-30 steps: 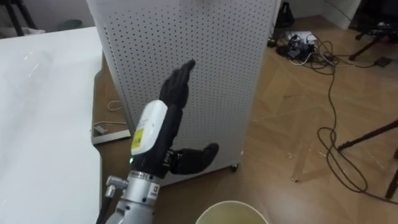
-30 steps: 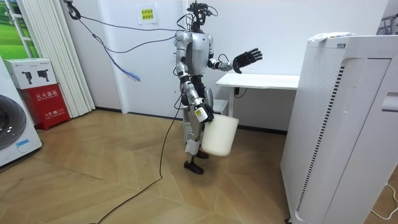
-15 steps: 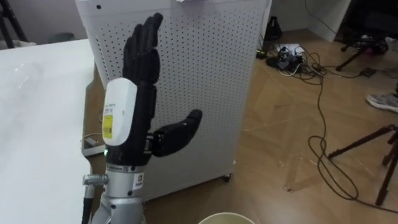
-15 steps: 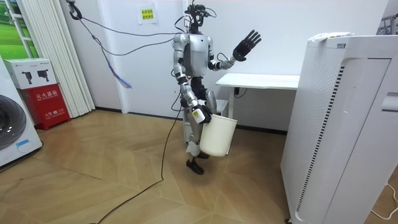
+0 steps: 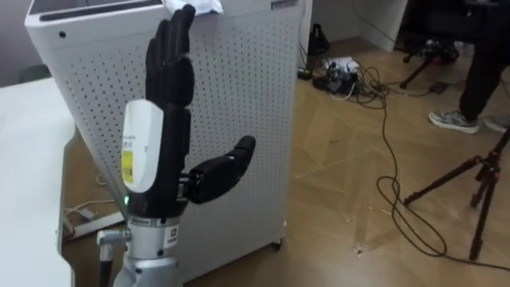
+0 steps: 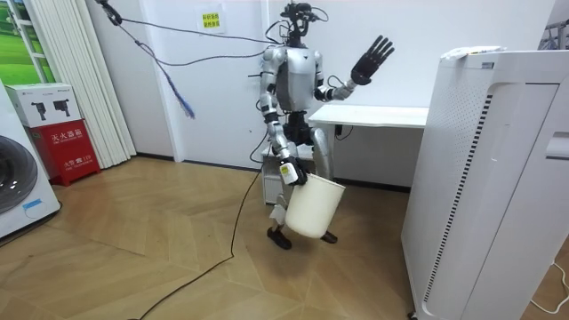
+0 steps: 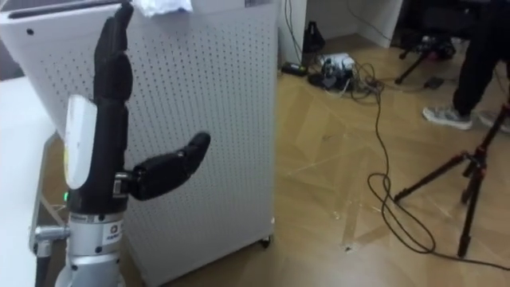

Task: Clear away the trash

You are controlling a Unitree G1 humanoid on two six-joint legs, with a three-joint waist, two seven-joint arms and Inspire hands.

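Here, left hand [image 5: 155,151] straight-fingered, empty, before boxy perforated cabinet [image 5: 239,72] under crumpled paper [image 7: 163,6].

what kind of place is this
Probably a robot test room set up like a home: a washing machine, a tall white perforated appliance, and a tripod with loose cables on the wood floor.
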